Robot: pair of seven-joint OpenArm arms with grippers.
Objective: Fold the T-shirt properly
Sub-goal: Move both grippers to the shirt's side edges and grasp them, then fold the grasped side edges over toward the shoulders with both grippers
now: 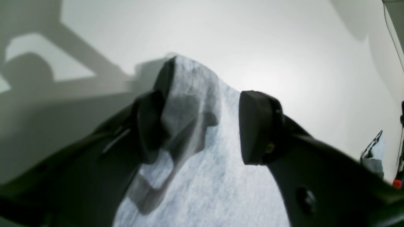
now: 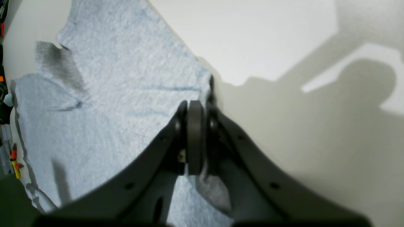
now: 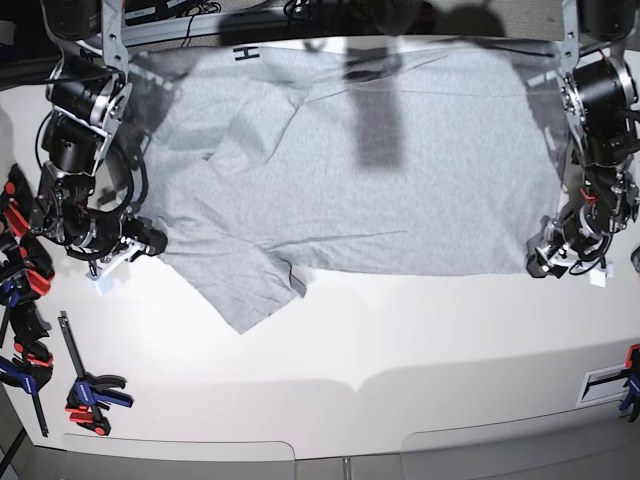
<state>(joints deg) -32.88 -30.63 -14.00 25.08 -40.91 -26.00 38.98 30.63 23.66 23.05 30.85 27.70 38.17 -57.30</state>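
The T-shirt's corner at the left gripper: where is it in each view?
Left wrist: the T-shirt corner bunches at centre, between the open jaws of the left gripper.
Right wrist: that corner is not in view.
Base: at the shirt's lower right edge, by the left gripper.
Shared landmark: the white table.

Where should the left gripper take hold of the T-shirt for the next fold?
Judging by the pose, at the T-shirt's near corner by the left gripper, coming in low from the table edge. That corner stands bunched up between the open jaws, so there is an edge to pinch.
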